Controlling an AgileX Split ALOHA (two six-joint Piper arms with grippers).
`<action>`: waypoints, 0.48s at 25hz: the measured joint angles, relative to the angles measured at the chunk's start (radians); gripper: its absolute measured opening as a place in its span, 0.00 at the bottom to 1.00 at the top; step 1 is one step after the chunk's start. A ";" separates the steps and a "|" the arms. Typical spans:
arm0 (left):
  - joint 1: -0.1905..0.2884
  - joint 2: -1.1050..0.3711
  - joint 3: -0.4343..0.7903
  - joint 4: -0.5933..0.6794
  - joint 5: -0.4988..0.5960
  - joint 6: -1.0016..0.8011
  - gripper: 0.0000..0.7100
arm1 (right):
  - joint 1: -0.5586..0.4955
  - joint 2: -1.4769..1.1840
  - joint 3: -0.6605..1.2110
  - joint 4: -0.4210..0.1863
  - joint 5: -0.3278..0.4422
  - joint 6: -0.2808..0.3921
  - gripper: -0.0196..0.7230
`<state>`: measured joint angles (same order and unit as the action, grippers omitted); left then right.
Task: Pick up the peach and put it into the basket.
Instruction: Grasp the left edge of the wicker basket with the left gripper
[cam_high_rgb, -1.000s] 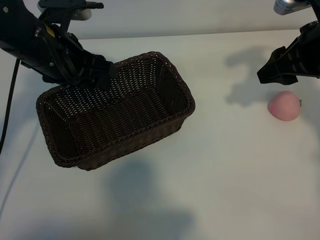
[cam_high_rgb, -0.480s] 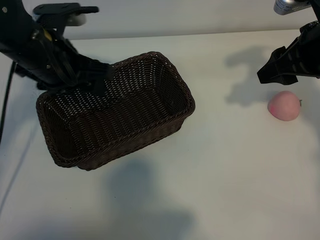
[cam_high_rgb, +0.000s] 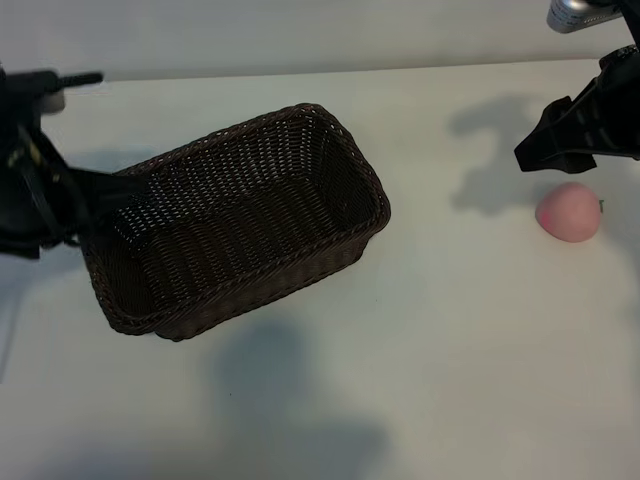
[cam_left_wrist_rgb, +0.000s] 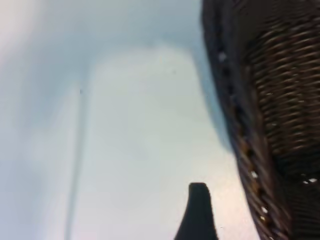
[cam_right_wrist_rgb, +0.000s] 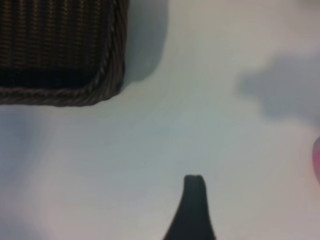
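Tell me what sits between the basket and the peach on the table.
Nothing: in the exterior view the stretch of table between the basket and the peach is bare, crossed only by a shadow.

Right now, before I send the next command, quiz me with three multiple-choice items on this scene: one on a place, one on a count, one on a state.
1. Where is the peach?
A. inside the basket
B. on the table, right of the basket
C. in a gripper

2. How many peaches are in view?
A. one
B. two
C. three

3. What does the basket hold?
A. the peach
B. a gripper
C. nothing

Answers:
1 B: it lies on the table, just below the right gripper.
2 A: only one pink fruit shows.
3 C: its woven floor is bare; the left gripper is at its left end.
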<state>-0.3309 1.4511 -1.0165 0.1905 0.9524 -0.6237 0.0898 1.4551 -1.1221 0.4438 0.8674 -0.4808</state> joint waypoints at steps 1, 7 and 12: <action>0.000 0.000 0.016 0.004 -0.014 -0.017 0.83 | 0.000 0.000 0.000 0.000 0.002 0.000 0.83; 0.038 0.000 0.063 0.003 -0.124 -0.082 0.83 | 0.000 0.000 0.000 0.000 0.006 0.000 0.83; 0.108 0.014 0.112 -0.048 -0.194 -0.051 0.83 | 0.000 0.000 0.000 0.000 0.006 0.000 0.83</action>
<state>-0.2228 1.4651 -0.9048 0.1430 0.7583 -0.6743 0.0898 1.4551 -1.1221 0.4438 0.8737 -0.4808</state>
